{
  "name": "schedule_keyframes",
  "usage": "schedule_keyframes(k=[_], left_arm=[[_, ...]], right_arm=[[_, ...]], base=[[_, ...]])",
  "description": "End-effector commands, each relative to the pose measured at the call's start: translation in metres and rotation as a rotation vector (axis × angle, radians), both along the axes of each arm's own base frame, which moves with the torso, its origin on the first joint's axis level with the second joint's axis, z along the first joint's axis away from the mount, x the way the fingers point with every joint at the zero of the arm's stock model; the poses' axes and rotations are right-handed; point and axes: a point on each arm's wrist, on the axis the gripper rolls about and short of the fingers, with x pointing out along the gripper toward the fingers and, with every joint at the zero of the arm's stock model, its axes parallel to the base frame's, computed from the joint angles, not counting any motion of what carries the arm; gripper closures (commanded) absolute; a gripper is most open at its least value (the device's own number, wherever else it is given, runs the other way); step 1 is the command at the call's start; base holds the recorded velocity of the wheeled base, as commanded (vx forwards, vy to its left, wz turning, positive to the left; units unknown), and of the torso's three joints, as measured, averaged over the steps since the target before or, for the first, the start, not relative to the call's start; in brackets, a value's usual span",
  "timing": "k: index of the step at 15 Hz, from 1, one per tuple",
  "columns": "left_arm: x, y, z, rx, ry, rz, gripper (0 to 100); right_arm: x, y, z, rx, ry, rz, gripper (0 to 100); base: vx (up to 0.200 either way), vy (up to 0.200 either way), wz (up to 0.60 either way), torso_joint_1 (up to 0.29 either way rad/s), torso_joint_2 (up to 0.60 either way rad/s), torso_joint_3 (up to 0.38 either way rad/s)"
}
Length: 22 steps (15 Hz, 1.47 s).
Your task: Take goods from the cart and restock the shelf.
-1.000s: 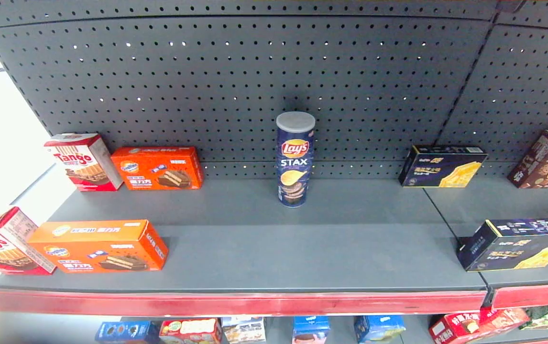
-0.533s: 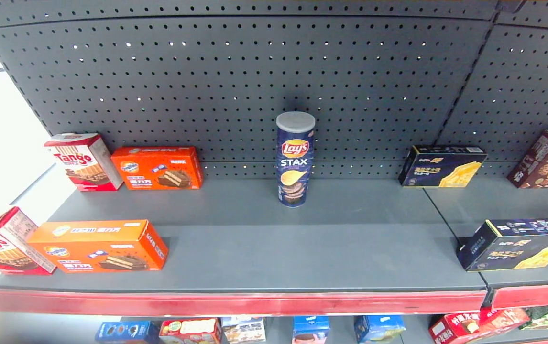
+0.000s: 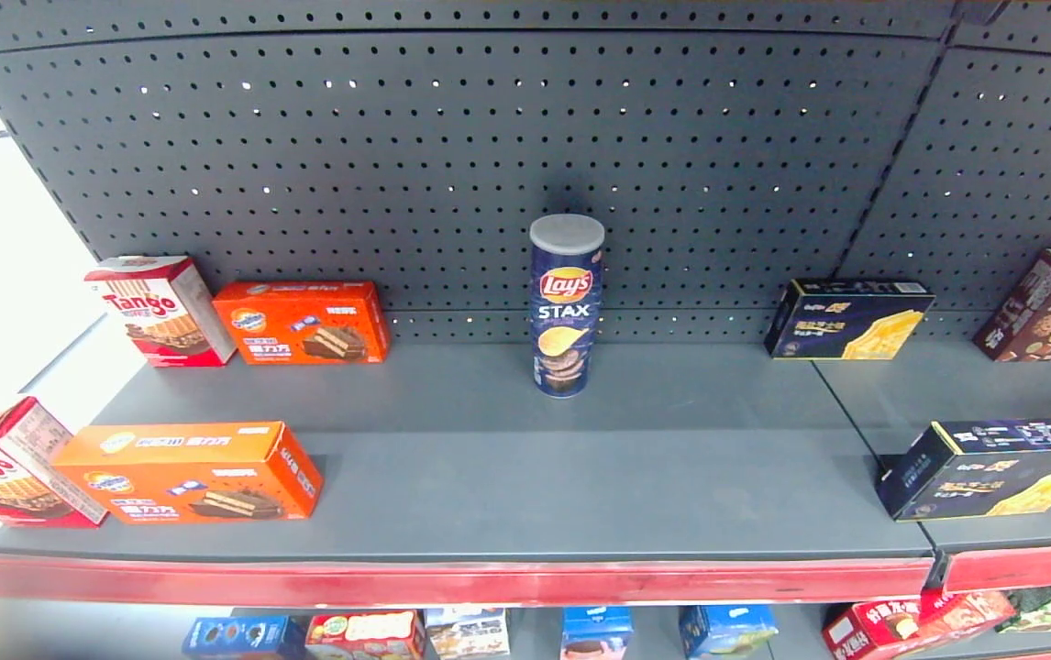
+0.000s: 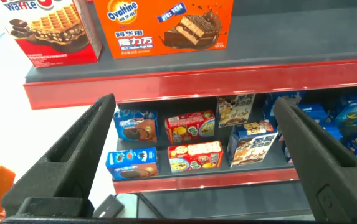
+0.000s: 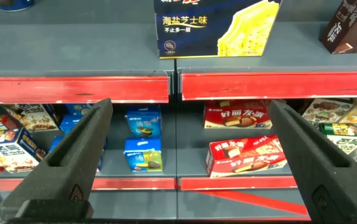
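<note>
One chip can (image 3: 566, 307), two orange boxes (image 3: 303, 322) (image 3: 191, 472), two red wafer boxes (image 3: 161, 310) (image 3: 7, 463), two navy boxes (image 3: 846, 318) (image 3: 993, 467), one brown box (image 3: 1044, 302)

left tool (image 4: 194, 102) and right tool (image 5: 190, 104) have black, tapered fingers (image 4: 72, 149).

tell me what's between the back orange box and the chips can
Nothing; in the head view the shelf between the back orange box and the chips can is bare.

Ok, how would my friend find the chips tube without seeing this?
Look at the grey shelf with the red front edge. Near its back, in the middle, stands the chips tube. It's the only tall round can, dark blue with a grey lid; its neighbours are boxes.
</note>
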Motion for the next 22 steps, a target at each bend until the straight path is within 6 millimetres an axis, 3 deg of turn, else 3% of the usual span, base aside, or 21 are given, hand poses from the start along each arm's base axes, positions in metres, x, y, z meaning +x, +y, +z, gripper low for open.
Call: schedule_keyframes(k=[1, 13, 22], left_arm=[[0.0001, 0.0, -0.0001, 0.0, 0.002, 0.0, 0], [0.0001, 0.0, 0.0001, 0.0, 0.0, 0.0, 0], [0.0001, 0.0, 0.0001, 0.008, 0.0, -0.005, 0]], right_arm=[[0.0, 0.0, 0.0, -0.001, 0.0, 0.001, 0], [0.0, 0.0, 0.0, -0.001, 0.0, 0.001, 0], [0.0, 0.0, 0.0002, -0.001, -0.002, -0.001, 0]], base=[[0.0, 0.0, 0.6, 0.012, 0.01, 0.002], [0.0, 0.0, 0.6, 0.004, 0.0, 0.002], [0.0, 0.0, 0.0, 0.0, 0.0, 0.0]])
